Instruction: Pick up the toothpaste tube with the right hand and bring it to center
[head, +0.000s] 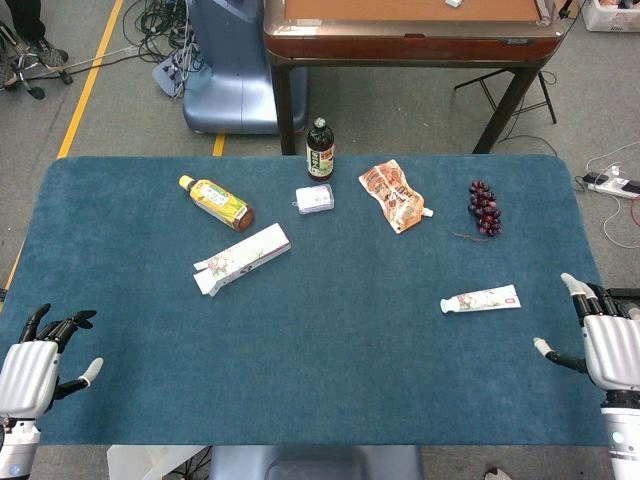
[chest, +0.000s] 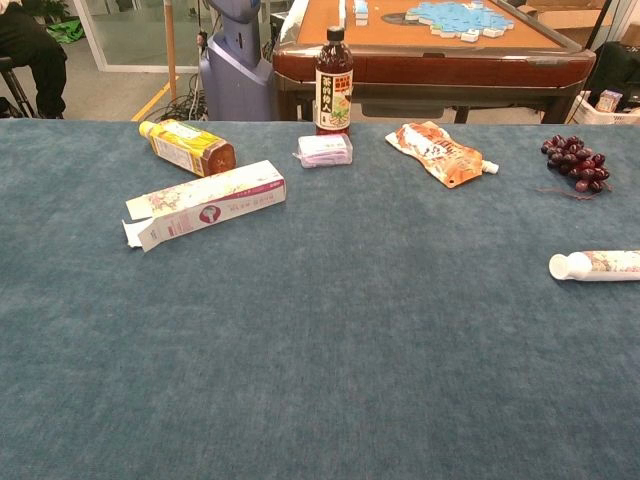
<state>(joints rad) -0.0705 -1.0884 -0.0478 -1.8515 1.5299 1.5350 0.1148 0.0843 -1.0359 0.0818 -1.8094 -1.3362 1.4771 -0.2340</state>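
Toothpaste tube lies untouched on the right side of the blue worktop, both hands empty at the near corners.

The toothpaste tube (head: 481, 299) lies flat with its white cap toward the centre, apart from the right hand (head: 600, 338), which sits at the worktop's (head: 330, 380) right edge with fingers spread and nothing in them. The left hand (head: 38, 360) sits at the near left corner, fingers likewise apart and empty. Further back, a yellow drink bottle (head: 216, 201) lies on its side with liquid in it, and a dark bottle (head: 320, 149) stands upright at the far edge. A long carton (head: 243, 258) lies with an end flap open; I cannot tell what is inside. Also there: a small clear packet (head: 314, 199), an orange spouted pouch (head: 394, 196) and a bunch of dark grapes (head: 484, 207).
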